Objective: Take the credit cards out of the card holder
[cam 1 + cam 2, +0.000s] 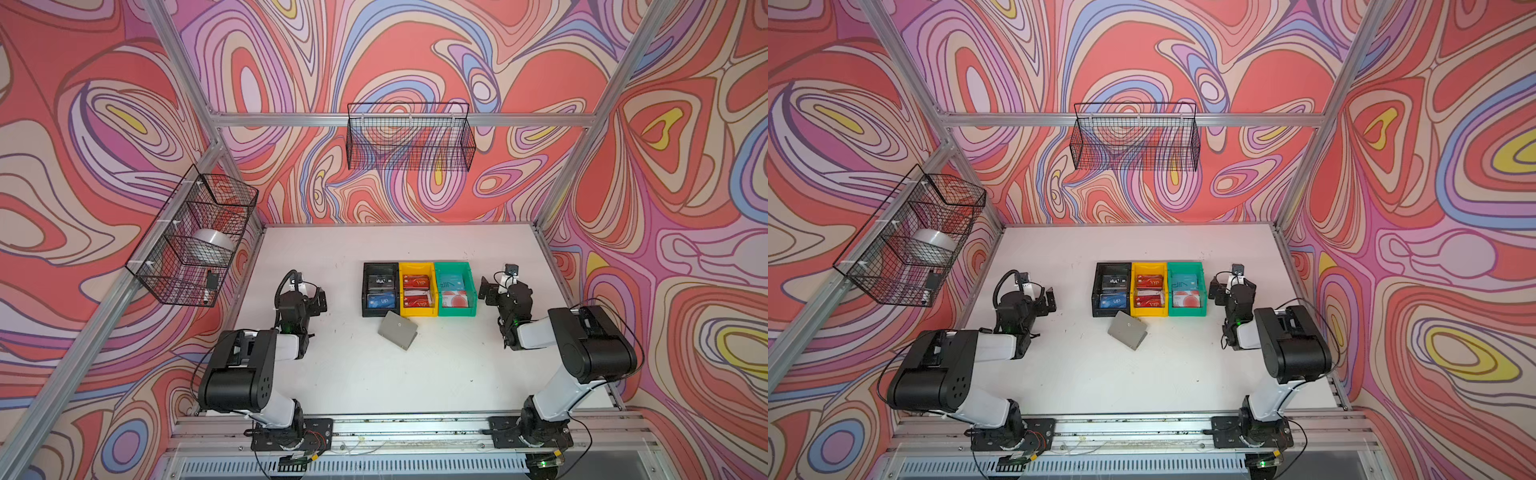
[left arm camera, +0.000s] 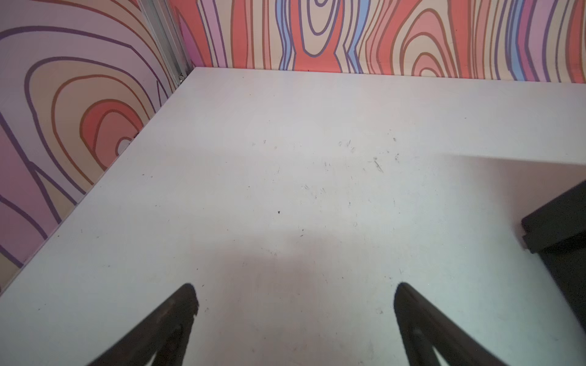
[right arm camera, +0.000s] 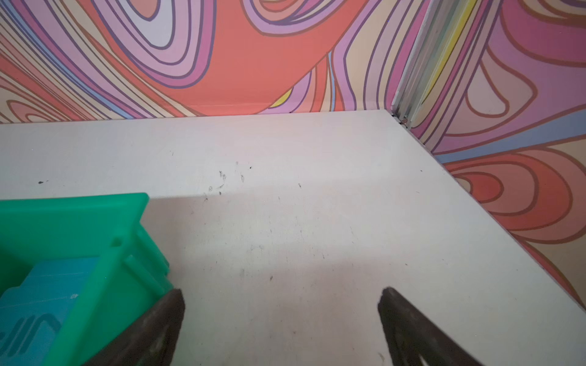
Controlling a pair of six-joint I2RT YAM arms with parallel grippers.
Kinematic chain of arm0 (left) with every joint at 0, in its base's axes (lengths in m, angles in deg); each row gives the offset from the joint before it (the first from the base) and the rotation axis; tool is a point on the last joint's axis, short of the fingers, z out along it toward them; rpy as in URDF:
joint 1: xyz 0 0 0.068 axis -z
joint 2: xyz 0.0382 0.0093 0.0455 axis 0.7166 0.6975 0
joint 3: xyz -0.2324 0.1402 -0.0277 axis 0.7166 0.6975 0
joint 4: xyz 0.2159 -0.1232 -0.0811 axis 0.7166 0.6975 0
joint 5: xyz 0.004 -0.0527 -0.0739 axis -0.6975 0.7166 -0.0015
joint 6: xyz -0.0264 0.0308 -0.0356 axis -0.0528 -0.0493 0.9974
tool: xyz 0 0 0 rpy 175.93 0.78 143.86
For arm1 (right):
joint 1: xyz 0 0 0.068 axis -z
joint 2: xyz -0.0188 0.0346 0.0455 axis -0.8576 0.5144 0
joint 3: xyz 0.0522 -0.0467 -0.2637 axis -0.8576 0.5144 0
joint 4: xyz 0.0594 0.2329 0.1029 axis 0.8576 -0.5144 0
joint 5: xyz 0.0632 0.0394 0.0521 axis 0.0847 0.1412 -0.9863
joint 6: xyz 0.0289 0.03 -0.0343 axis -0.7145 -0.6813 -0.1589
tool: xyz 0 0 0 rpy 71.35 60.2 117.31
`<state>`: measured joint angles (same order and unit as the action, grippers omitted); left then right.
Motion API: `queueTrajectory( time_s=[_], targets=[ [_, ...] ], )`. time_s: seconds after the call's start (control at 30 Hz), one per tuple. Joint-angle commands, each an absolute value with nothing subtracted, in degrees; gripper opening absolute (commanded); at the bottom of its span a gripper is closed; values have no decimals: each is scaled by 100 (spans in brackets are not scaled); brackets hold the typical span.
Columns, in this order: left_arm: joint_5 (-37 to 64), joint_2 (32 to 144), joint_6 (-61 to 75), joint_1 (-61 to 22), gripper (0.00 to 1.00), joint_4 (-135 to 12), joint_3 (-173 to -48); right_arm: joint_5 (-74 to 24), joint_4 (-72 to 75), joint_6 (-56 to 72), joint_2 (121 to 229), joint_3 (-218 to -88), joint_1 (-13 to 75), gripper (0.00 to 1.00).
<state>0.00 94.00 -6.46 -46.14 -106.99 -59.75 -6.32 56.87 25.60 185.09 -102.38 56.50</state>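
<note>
Both arms rose from the rail at the near edge of the white counter (image 1: 353, 374). The left gripper (image 1: 319, 297) hung over the counter's left side with its jaws spread wide and nothing between them; the left wrist view showed only bare counter between its fingers (image 2: 184, 307). The right gripper (image 1: 487, 288) hovered toward the right edge, just beside the green bin (image 1: 472, 291), just as wide apart and holding nothing.

Between the arms, near the counter's middle, the grey card holder (image 1: 397, 330) lay folded shut and flat, turned askew, with a small pale stud on its upper face. Its far corner sat just in front of the black bin (image 1: 365, 291) and the yellow bin (image 1: 415, 267); whether it touched them could not be told.

Beyond it the three bins stood side by side in a row, and the credit cards lay in them:
- **Black bin:** a blue card (image 1: 380, 300) and a black card (image 1: 380, 281).
- **Yellow bin:** two red cards (image 1: 417, 299).
- **Green bin:** a pale card with a red circle (image 1: 454, 298) and a teal card (image 1: 450, 281).

Farther off, a wire basket (image 1: 166, 266) on the left wall held a roll of tape (image 1: 214, 241), and a second wire basket (image 1: 409, 141) hung on the back wall.
</note>
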Motion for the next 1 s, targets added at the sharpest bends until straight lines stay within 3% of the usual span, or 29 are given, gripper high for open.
queueTrajectory(
  time_s=[0.0,0.83,0.97],
  targets=[
    [-37,9403,-655,-4595,100,-10940,-5926,-680,5713,2519,18548,-10310,5685,98],
    [-33,9400,-654,-4593,100,-10953,-5923,-651,5803,2542,18533,-10257,5686,98],
    [-17,9330,-663,-4595,100,-10985,-5890,-825,5823,2721,17983,-10007,5624,97]
  ],
)
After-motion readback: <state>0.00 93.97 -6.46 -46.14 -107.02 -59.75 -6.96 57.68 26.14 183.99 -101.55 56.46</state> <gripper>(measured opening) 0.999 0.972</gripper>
